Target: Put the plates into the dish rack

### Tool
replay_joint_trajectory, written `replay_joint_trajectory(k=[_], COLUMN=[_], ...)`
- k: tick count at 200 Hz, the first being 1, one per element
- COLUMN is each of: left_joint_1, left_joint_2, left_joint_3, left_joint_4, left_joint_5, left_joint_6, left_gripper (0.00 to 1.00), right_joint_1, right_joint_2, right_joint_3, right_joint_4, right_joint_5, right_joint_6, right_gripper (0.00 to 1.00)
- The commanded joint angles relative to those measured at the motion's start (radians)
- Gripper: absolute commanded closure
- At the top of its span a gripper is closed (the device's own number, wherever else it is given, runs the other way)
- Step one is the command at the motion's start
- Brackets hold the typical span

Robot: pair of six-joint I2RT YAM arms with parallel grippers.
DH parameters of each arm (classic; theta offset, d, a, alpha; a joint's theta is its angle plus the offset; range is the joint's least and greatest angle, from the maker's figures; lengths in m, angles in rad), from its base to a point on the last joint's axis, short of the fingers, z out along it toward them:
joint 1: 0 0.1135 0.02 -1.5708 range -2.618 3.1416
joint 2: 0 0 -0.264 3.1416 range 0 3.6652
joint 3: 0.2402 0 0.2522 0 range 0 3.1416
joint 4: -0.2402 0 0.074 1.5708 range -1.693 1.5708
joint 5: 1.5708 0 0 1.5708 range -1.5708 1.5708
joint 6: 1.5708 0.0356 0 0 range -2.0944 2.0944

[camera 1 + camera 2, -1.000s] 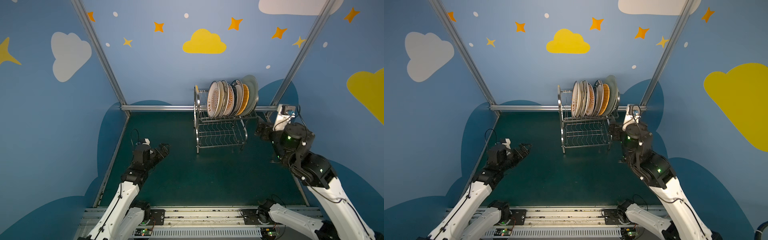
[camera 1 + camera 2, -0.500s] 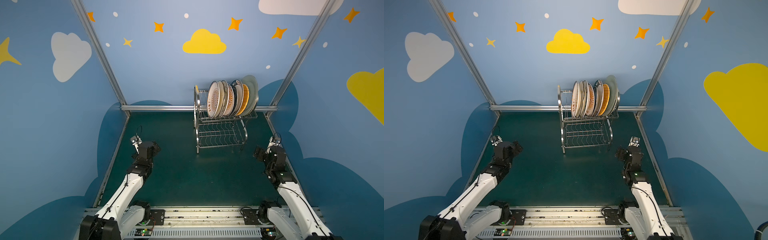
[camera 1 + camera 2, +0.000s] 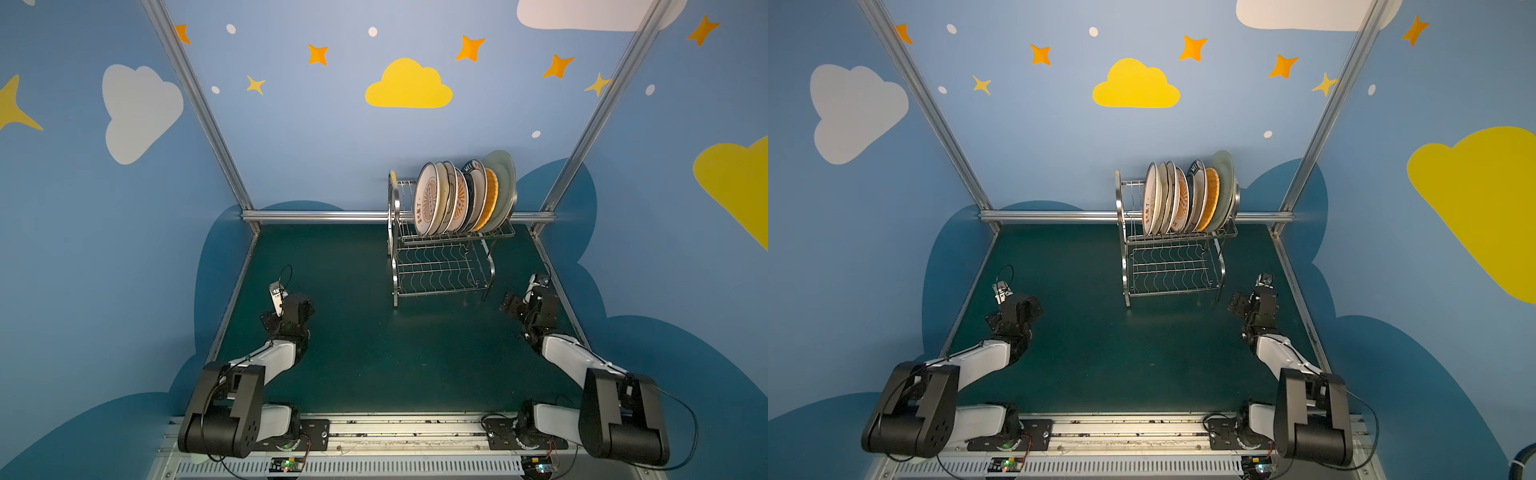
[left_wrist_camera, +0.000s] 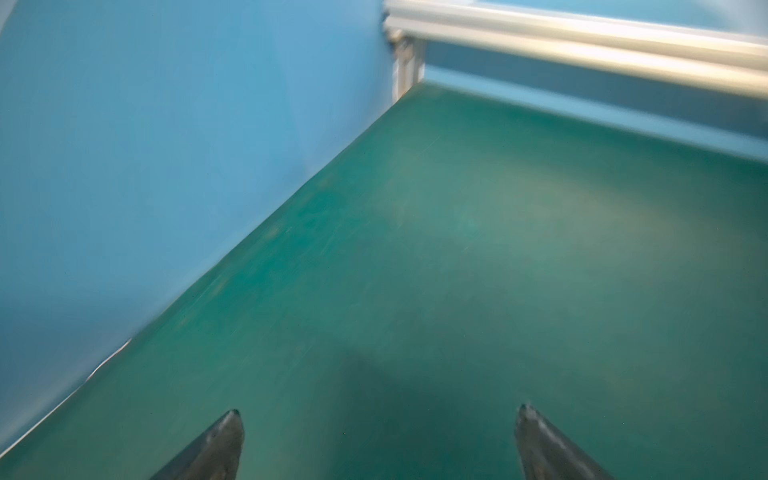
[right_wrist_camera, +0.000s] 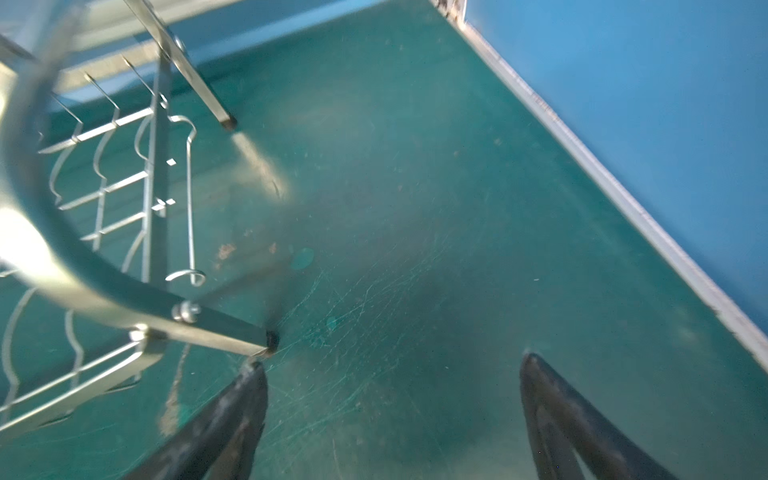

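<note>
Several plates [image 3: 432, 199] [image 3: 1152, 199] stand on edge in the upper tier of the steel dish rack [image 3: 393, 249] [image 3: 1124, 253] at the back of the mat in both top views. An orange-sunburst white one is at the left end and a pale green one at the right end. My left gripper [image 3: 297, 308] [image 3: 1022, 307] [image 4: 380, 415] hangs low over bare mat at the left, open and holding nothing. My right gripper [image 3: 512, 305] [image 3: 1239, 303] [image 5: 390, 365] is open and holding nothing just right of the rack, one fingertip [image 5: 253, 374] close to the rack's foot [image 5: 270, 338].
The rack's wavy lower shelf [image 3: 440, 270] holds nothing. Blue walls and aluminium frame rails [image 3: 324, 215] bound the green mat [image 3: 374, 332]. The left wall edge [image 4: 249, 232] runs near my left gripper, the right wall edge [image 5: 602, 178] near my right.
Both arms have folded back and down toward the front. The right gripper has drawn away from the rack's upper right end to mat level. Both stay open.
</note>
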Motion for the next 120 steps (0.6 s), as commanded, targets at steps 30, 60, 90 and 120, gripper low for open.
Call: replay_joint_trajectory(k=[30,60,90,120], left_joint_1=[0.020,0.023,0.075,0.077], left_joint_2=[0.111,0.239,0.183,0.181], left_joint_3=[0.003,-0.034,0.030,0.044], left_joint_4=[0.251,0.468,0.248,0.213], left_joint_5=[0.159,0.200,0.305,0.302], left_joint_6=[0.101,0.122,0.107,0.100], left_gripper=[0.00,0.00,0.00,0.00], right_joint_1=[0.056,0.096,0.095,0.109], right_joint_2=[0.088,0.145,0.143,0.144], right_joint_3=[0.048,0.032,0.054,0.055], right_joint_4=[0.065,0.153,0.102,0.099], right_joint_5=[-0.009,0.054,0.067,0.086], right_joint_6=[-0.046,-0.094,-0.049,-0.053], right_gripper=[0.08,0.08,0.08,0.08])
